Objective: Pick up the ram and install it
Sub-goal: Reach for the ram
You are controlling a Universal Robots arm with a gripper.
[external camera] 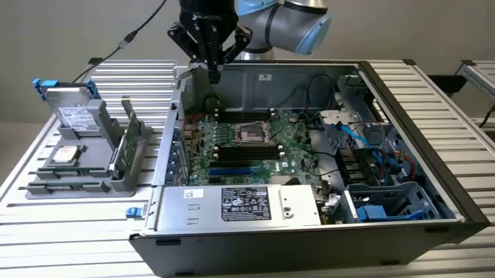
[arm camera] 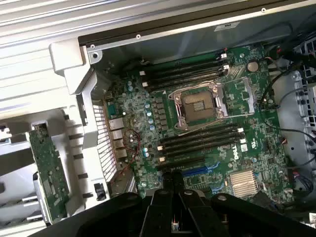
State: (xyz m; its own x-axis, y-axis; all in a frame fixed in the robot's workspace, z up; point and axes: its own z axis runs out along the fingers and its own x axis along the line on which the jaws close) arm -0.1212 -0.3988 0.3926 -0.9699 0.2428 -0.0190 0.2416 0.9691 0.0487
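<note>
Hangs above motherboard (external camera: 203,153), fingers (arm camera: 167,185) pressed together on nothing; could jab memory slots (external camera: 246,152) or clip case wall (external camera: 267,88) if lowered shut.

Light is diffuse, from overhead, moderately bright; the pale table slats (external camera: 62,231) read near white and wash out in the wrist view, and there is soft glare on the power supply (external camera: 232,202) top at the near side. Inside the case (external camera: 309,252), the bays at the exterior view's right and the far wall sit in shade, while the motherboard (arm camera: 207,123) is evenly lit. The gripper (arm camera: 172,177) reads near black in the wrist view, its detail lost in shadow.
</note>
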